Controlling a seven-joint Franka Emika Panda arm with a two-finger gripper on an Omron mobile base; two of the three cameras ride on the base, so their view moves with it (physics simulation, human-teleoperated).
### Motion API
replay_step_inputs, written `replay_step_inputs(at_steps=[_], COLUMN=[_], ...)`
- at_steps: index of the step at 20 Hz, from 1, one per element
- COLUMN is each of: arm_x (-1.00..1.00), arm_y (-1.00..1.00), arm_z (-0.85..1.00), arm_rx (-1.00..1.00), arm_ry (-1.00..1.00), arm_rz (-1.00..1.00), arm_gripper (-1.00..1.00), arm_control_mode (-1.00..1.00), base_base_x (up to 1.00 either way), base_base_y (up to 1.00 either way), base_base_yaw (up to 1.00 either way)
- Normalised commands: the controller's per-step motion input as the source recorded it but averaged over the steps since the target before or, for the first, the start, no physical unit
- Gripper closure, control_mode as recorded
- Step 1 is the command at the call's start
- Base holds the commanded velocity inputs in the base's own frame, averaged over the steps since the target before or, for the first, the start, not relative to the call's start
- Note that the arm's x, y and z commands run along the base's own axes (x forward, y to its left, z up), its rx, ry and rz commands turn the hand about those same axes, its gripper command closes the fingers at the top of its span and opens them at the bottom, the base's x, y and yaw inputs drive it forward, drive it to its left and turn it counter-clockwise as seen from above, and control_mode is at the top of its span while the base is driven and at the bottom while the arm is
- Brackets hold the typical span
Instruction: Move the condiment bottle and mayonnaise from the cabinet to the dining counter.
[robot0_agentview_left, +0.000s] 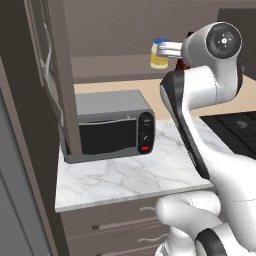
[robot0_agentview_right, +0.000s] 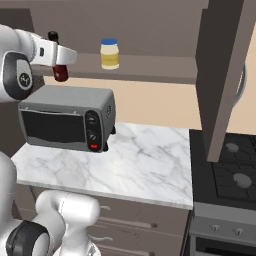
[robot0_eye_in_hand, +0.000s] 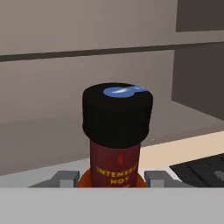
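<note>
My gripper (robot0_agentview_right: 59, 57) is shut on the condiment bottle (robot0_agentview_right: 60, 73), a slim dark red bottle with a black cap, and holds it upright in the air just in front of the cabinet shelf (robot0_agentview_right: 150, 68), above the toaster oven. In the hand view the condiment bottle (robot0_eye_in_hand: 116, 131) stands between the two fingertips (robot0_eye_in_hand: 156, 177). The mayonnaise (robot0_agentview_right: 109, 54), a pale jar with a blue lid, stands on the shelf to the bottle's right; the mayonnaise (robot0_agentview_left: 159, 54) also shows beside my arm. The dining counter is out of view.
A grey toaster oven (robot0_agentview_right: 67, 117) sits on the small marble worktop (robot0_agentview_right: 145, 165) under the shelf. The open cabinet doors (robot0_agentview_left: 57, 75) (robot0_agentview_right: 222, 75) hang on either side. A black stove (robot0_agentview_right: 227, 170) lies at the right. Drawers (robot0_agentview_left: 120, 220) run below.
</note>
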Motion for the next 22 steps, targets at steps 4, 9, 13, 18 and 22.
replay_step_inputs(at_steps=[4, 9, 13, 18, 22], arm_x=[-0.83, -0.68, -0.63, -0.36, -0.21], arm_y=[-0.06, 0.00, 0.00, 0.00, -0.05], arm_z=[-0.39, -0.39, -0.18, -0.09, -0.16], arm_rx=[0.00, 0.00, 0.00, -0.01, 0.00], arm_ry=[0.19, 0.14, 0.03, 0.00, 0.00], arm_rz=[0.00, 0.01, 0.02, 0.01, 0.01], arm_gripper=[1.00, 1.00, 1.00, 1.00, 1.00], arm_control_mode=[-1.00, -1.00, -1.00, -1.00, -1.00], base_base_x=[0.00, 0.00, 0.00, 0.00, 0.00], base_base_y=[0.00, 0.00, 0.00, 0.00, 0.00], base_base_yaw=[0.00, 0.00, 0.00, 0.00, 0.00])
